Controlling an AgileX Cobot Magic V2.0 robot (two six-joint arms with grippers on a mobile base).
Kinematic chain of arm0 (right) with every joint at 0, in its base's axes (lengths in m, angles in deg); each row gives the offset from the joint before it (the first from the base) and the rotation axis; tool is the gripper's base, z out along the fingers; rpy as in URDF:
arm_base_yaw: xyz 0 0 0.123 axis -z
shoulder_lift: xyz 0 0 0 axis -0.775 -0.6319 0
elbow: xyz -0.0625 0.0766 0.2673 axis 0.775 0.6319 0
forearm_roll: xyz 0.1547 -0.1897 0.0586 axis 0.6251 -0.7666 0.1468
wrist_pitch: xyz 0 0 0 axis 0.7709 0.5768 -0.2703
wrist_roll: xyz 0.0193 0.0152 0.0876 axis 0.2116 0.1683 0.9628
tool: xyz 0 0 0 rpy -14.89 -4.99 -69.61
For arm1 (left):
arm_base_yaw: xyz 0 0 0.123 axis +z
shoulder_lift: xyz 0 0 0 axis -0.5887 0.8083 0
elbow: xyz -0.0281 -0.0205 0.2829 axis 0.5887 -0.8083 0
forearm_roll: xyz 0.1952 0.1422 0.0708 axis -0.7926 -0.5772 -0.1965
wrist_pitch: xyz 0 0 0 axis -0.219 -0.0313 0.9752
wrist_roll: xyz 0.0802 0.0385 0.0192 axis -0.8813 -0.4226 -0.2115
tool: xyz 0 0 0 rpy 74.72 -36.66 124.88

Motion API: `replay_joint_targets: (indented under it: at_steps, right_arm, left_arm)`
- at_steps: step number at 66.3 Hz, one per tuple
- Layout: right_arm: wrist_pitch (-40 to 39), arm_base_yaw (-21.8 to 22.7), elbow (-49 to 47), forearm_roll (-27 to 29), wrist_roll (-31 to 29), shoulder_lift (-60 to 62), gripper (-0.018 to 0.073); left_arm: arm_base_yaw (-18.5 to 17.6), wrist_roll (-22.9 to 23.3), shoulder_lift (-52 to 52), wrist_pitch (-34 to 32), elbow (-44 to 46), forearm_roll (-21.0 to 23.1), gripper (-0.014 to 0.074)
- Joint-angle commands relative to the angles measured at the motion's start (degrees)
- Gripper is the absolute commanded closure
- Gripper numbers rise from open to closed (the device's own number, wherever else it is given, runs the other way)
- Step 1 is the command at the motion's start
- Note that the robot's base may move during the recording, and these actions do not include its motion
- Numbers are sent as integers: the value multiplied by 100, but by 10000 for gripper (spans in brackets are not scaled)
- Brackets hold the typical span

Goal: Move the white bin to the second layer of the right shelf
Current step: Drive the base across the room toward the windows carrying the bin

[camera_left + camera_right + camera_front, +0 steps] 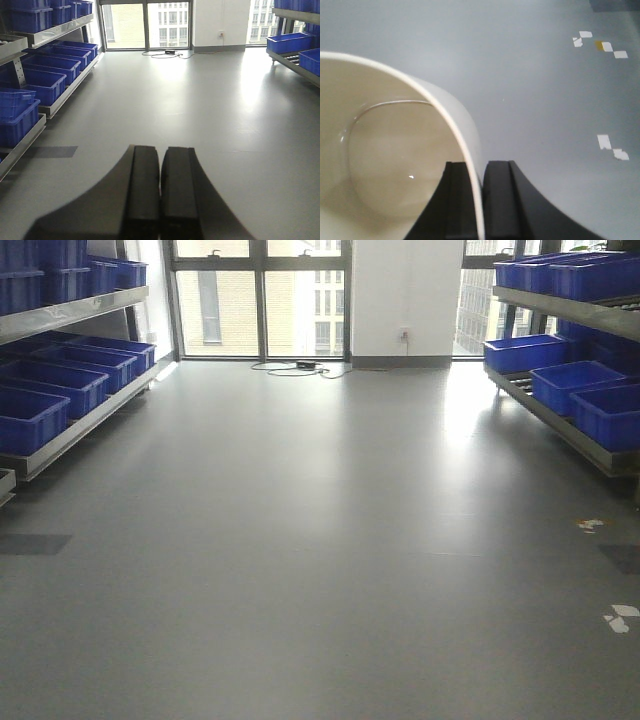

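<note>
**A:** The right gripper (479, 200) is clenched on the wall of the white bin (395, 165), one finger inside and one outside, with the rim pinched between them. The bin hangs over the grey floor (535, 75), nothing in it.

**B:** And the left gripper (160, 195)?

**A:** Its jaws are pressed together on nothing, pointing down the aisle.

**B:** So this looks like the carry. Where's the target?

**A:** The right shelf (570, 312), ahead on the right and well apart from the bin. Blue crates (575, 385) crowd its levels, and I can't tell from here which lane on the second layer is free.

**B:** That's a one-sided pinch on a smooth, glossy wall, so I'd expect the bin to swing or slip. Drive gently and hold the wrist level. Approach the shelf square and lift the base above the rail. Seat the bin in a gap between the crates before letting go.
</note>
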Motion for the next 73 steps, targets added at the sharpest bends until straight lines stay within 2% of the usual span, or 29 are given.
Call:
replay_joint_targets:
  at_steps: [1, 73]
  right_arm:
    - [-492, 33, -180, -21, -31, -14, 511]
    - [-492, 33, -180, -21, -31, -14, 511]
  left_arm:
    - [-24, 17, -92, -493, -211, 0, 512]
    - [-24, 17, -92, -493, -211, 0, 512]
